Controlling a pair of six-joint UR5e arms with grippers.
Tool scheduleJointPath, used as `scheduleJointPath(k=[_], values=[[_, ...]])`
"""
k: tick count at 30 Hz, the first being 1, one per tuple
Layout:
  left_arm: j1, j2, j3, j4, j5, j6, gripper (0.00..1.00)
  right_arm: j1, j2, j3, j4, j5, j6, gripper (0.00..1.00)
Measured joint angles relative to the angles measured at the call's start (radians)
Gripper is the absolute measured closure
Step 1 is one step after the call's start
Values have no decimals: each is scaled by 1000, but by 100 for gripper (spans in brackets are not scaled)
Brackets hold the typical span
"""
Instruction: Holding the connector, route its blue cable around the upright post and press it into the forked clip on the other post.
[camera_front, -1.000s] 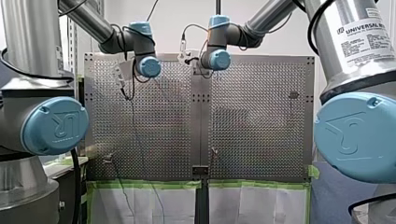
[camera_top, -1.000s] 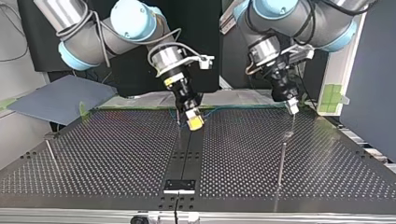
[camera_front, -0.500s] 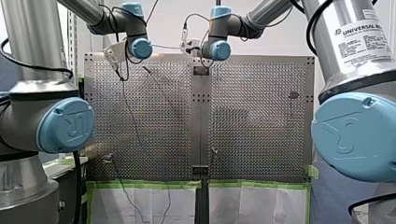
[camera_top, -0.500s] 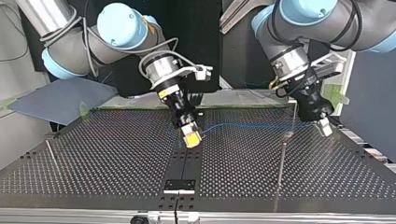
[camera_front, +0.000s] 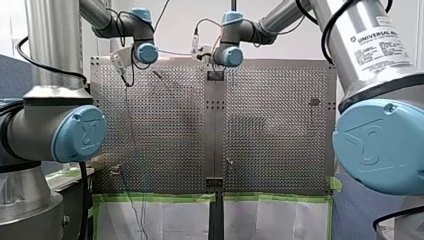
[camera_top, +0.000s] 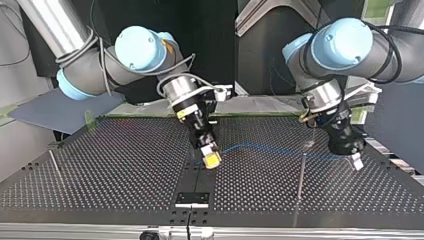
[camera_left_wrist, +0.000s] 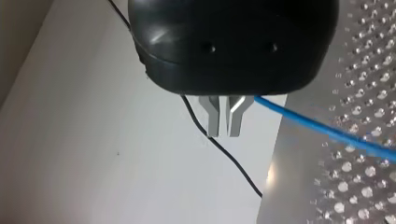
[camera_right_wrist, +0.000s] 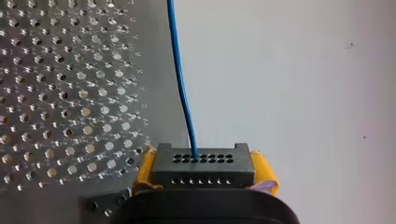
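Black plastic connector, one only, is clamped between the yellow pads of the right gripper, high over the perforated table. Its single blue cable is drawn across to the left gripper, whose metal fingers are closed on it. Routing and clipping are judged not yet done. At least three thin posts are counted: near post, far post, one at the left.

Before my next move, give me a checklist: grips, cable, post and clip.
1. My right gripper clamps the connector between its yellow pads: ok.
2. The blue cable sits in the connector: ok.
3. My left gripper is shut on the cable: ok.
4. Cable wrapped around the upright post: not ok; in the top view it only crosses near the post's top.
5. Cable in the forked clip: not ok; it runs through the air between my grippers.
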Motion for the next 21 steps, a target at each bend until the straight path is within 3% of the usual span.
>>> scheduleJointPath(k=[11,21], values=[[94,-106,106,-12,106,-56,83,-7,62,-70,15,-11,0,100],[118,-185,185,-13,185,-97,83,-13,75,-82,3,-13,-1,100]])
